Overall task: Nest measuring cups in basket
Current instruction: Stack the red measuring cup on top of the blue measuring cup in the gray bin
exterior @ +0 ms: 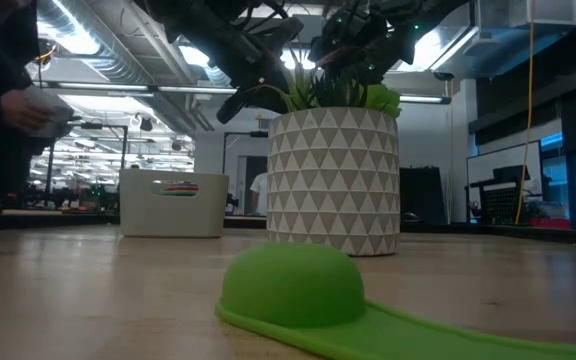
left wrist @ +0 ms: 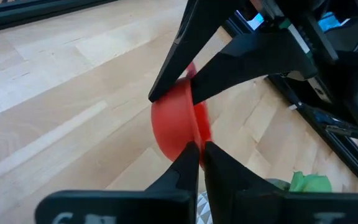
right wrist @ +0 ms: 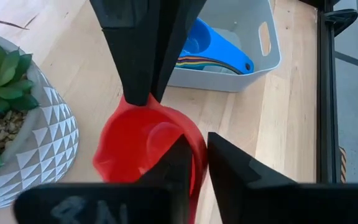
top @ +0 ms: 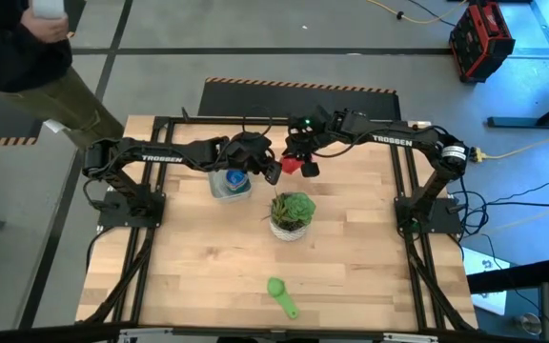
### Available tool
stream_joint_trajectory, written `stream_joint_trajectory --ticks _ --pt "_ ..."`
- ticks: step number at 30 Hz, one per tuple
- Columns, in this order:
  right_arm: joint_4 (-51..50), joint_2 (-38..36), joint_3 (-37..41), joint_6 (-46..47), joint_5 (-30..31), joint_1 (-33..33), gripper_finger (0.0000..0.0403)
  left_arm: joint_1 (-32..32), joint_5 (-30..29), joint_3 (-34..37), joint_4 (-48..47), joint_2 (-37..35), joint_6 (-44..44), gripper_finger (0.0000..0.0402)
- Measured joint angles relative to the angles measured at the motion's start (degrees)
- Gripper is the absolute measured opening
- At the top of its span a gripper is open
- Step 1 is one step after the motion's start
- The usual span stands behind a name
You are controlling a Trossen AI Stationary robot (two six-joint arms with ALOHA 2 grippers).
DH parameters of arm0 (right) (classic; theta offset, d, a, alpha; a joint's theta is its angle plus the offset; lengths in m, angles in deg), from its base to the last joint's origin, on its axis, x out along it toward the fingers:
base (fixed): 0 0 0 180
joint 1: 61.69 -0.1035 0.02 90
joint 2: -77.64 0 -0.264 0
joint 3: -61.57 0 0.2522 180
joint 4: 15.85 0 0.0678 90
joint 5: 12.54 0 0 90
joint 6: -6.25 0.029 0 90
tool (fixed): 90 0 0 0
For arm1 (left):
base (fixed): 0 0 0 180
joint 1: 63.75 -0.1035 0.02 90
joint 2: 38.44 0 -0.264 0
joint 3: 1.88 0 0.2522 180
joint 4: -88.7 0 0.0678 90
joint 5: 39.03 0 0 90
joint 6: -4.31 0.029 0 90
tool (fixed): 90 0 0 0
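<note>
Standing mid-table, a white plant pot (top: 291, 217) with a triangle pattern sits just in front of both claws, and in the low view it blocks most of the area behind it. Green cup (top: 280, 293) lies alone near the front edge of the table (top: 198, 276), upside down, well apart from everything else. Basket (top: 229, 182) sits left of the pot, near the back, with blue cup (right wrist: 209, 45) stacked on other coloured cups inside it.

Red cup (top: 294, 164) hangs in the air between the two claws, right of the basket and behind the pot. Left claw (left wrist: 199, 149) is pressed nearly together, pinching the cup's rim. Right claw (right wrist: 199, 152) is also nearly closed, pinching the rim on the opposite side. Each wrist view shows the other arm's fingers clamped on the cup's far edge.

Table is light wood planks. Beyond it: grey floor, red toolbox (top: 480, 38), cables, and a person (top: 27, 57) at the back left corner holding something white. Low view shows ceiling lights and ducts.
</note>
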Motion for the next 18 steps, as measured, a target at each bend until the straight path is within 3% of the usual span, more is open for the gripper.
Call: stream_joint_trajectory --ticks 11,18 --pt "0.35 -0.01 0.00 0.15 -0.27 -0.07 0.0136 0.00 -0.08 0.00 0.51 0.02 0.07 0.0008" --pt "0.34 -0.06 0.00 0.08 0.01 -0.04 0.0144 0.00 -0.48 0.00 0.36 0.02 0.42 0.0008"
